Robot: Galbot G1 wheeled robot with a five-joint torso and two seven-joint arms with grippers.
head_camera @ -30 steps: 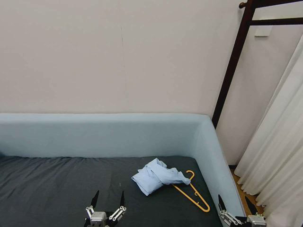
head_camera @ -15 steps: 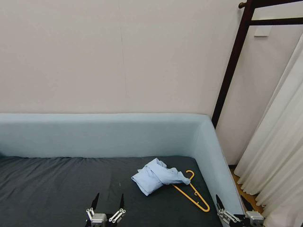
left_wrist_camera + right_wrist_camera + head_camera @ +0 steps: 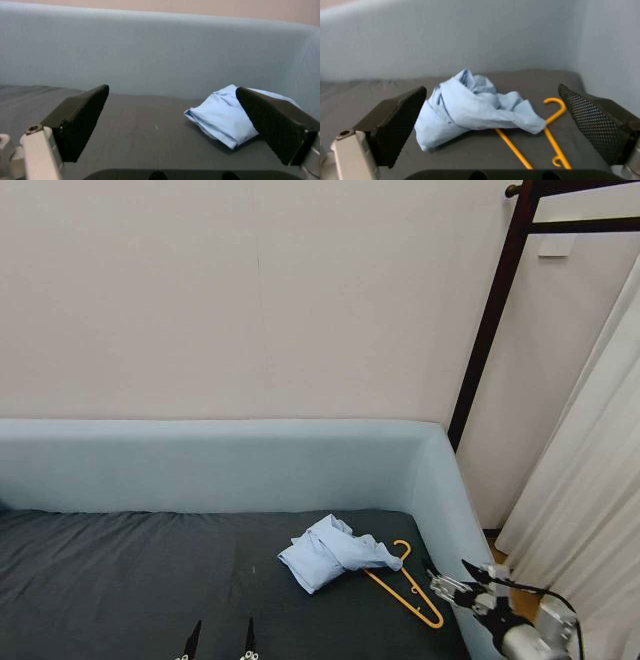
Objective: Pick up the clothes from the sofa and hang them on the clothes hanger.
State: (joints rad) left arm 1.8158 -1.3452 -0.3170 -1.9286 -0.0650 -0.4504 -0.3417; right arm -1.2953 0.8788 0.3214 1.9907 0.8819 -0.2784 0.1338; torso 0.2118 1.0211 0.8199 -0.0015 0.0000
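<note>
A crumpled light blue shirt (image 3: 330, 555) lies on the sofa's dark seat (image 3: 120, 580), covering part of an orange hanger (image 3: 410, 588). My right gripper (image 3: 452, 578) hovers open at the sofa's right arm, just right of the hanger. In the right wrist view the shirt (image 3: 470, 108) and the hanger (image 3: 552, 135) lie ahead between the spread fingers (image 3: 395, 123). My left gripper (image 3: 220, 642) is open at the bottom edge, well short of the shirt. Its wrist view shows the shirt (image 3: 230, 120) ahead and off to one side.
The pale blue sofa back (image 3: 220, 465) and right arm (image 3: 450, 510) wall in the seat. A dark wooden clothes stand (image 3: 495, 310) rises behind the sofa's right corner. White curtains (image 3: 590, 510) hang at the far right.
My right gripper has dipped and swung left over the sofa arm, closer to the hanger. The left gripper has sunk toward the bottom edge. Shirt and hanger have not moved.
</note>
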